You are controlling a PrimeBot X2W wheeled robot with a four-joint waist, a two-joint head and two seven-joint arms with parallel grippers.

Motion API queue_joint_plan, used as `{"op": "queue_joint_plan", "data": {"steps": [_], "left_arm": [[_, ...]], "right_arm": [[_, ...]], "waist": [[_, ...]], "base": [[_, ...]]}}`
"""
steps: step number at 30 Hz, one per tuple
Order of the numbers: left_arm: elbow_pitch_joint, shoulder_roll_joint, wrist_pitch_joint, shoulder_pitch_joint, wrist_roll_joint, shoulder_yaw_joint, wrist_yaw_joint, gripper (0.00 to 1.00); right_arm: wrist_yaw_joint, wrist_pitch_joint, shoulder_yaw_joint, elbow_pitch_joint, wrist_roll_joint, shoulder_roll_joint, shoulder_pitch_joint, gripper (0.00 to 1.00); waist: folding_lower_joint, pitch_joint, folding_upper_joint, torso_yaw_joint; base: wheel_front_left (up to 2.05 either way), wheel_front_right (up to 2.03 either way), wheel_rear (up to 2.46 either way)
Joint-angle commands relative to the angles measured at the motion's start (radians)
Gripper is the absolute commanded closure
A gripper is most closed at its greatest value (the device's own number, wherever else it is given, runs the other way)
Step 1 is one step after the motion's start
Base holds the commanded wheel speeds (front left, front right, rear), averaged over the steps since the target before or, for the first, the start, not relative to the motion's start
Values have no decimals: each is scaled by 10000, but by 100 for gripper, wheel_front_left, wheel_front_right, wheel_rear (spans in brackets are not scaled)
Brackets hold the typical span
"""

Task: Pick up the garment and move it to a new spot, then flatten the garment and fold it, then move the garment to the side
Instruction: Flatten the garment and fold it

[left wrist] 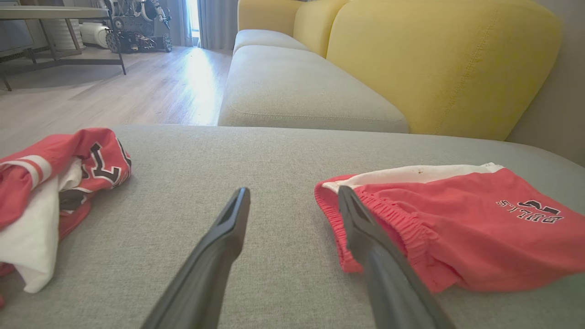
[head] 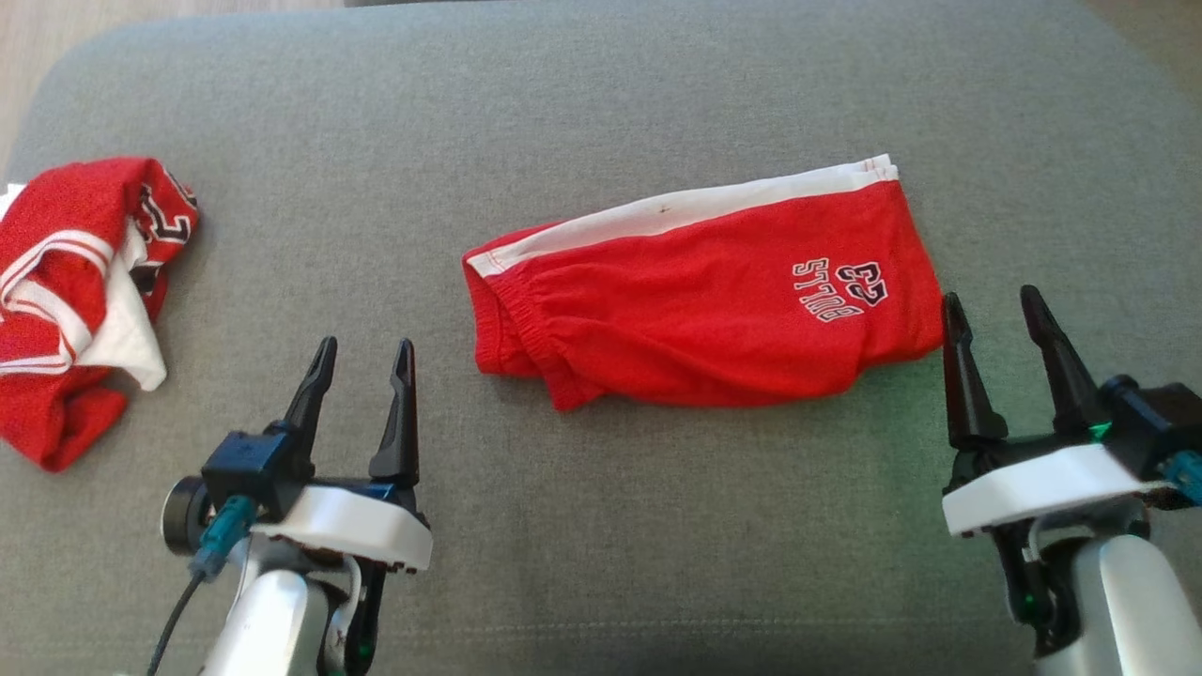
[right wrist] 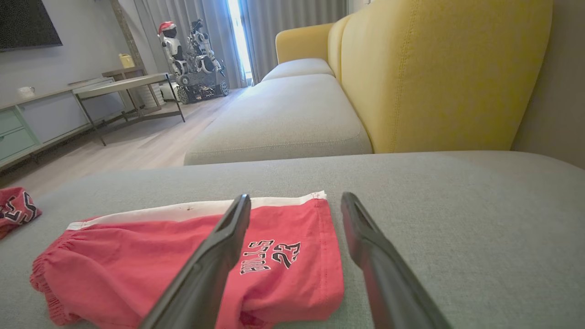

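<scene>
The folded red shorts [head: 704, 300] lie flat on the gray cushion [head: 601, 94], between the left tool [head: 366, 349] and right tool [head: 993, 299], both spread and empty. The wrist views add a yellow sofa [right wrist: 434, 77] beyond the red shorts.

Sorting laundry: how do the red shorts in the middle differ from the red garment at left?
The shorts lie folded flat; the left garment sits crumpled. The shorts show a white stripe along one edge; the left garment shows white fabric bunched inside. Both are red with black lettering.
</scene>
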Motion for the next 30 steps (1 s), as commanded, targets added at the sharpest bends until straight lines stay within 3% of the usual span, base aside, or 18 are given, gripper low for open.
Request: {"op": "queue_joint_plan", "data": {"steps": [1,7,10,20,21,22,30], "left_arm": [[-280,63,-120,-416,128,431,-28,0],[-339,-91,-120,-794,249,285,-200,0],[-362,-192,-120,-1021,321,237,-314,0],[-313,-398,-120,-1292,441,238,-522,0],[-311,-413,-120,-1290,452,258,-536,0],[-309,-424,-120,-1278,466,283,-547,0],[-275,-452,-120,-1093,615,462,-628,0]], "right_arm": [[-9,89,94,-217,42,-59,-259,0],[-9,369,-419,1068,91,-371,-990,0],[-9,820,-484,2286,50,-504,-1686,0],[-9,2181,-307,4288,459,-146,-2363,0],[-9,2176,-244,4313,562,-107,-2367,46],[-9,2168,-195,4329,725,-58,-2345,100],[-9,1647,-182,3777,1234,78,-1579,100]], "waist": [[0,72,0,57],[0,498,0,414],[0,839,0,581],[0,1127,0,717],[0,1118,0,702],[0,1095,0,672],[0,767,0,408]], "base": [[0,0,0],[0,0,0],[0,0,0],[0,0,0],[0,0,0],[0,0,0],[0,0,0]]}}
